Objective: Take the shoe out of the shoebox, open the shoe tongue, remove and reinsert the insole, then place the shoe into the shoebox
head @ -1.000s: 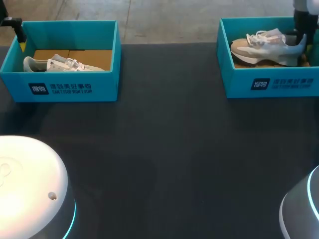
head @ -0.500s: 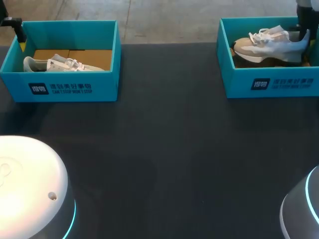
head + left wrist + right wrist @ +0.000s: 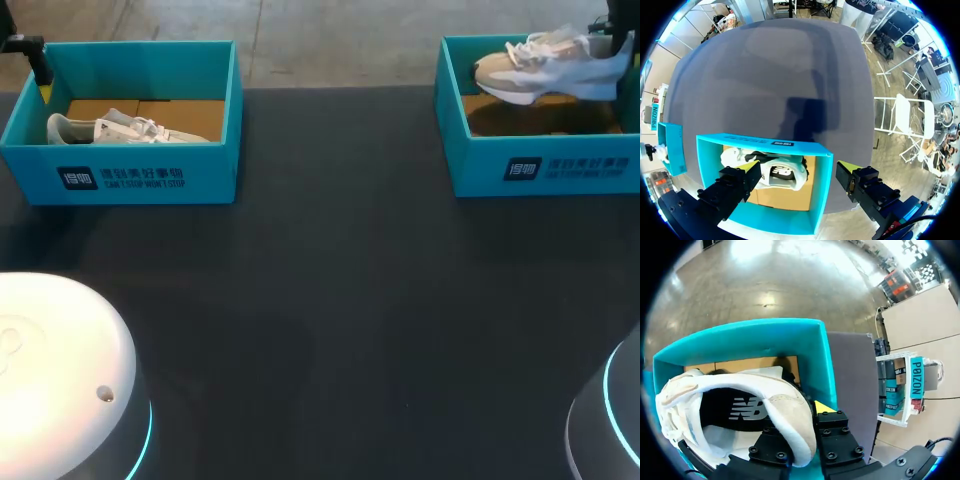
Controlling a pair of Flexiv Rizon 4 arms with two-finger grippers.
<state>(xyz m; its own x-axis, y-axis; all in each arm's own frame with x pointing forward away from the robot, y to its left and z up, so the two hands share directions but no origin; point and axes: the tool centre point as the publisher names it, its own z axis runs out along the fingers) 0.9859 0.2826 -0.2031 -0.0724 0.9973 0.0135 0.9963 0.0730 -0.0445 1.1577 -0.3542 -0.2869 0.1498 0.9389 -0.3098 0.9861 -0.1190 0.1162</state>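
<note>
- Right hand (image 3: 796, 422): clamped on the heel of the right shoe (image 3: 540, 68). The white heel wall is pinched between the two fingers, and one yellow tip shows at the outer back of the heel.
- Right shoe: pale grey and beige with white laces. It is sole down, with the toe pointing toward the desk's middle and the heel at the hand.
- Position of right shoe: it hangs in the air over the right shoebox (image 3: 540, 165), clear of the box floor. Its shadow falls on the brown cardboard below.
- Right shoebox: teal and open-topped, at the far right of the desk (image 3: 330, 280).
- Left hand (image 3: 797, 169): fingers spread wide, holding nothing. It hovers above the left shoebox (image 3: 822, 190). One finger is over the box's inside, close to the shoe there, and the other is out past a side wall.
- Left shoe (image 3: 777, 175): white, lying on the brown floor of the left shoebox. In the head view it sits against the near wall with its laces showing.
- Left shoebox: teal and open-topped like the other, at the far left of the desk.
- The two boxes stand well apart, with bare dark desk between them.
</note>
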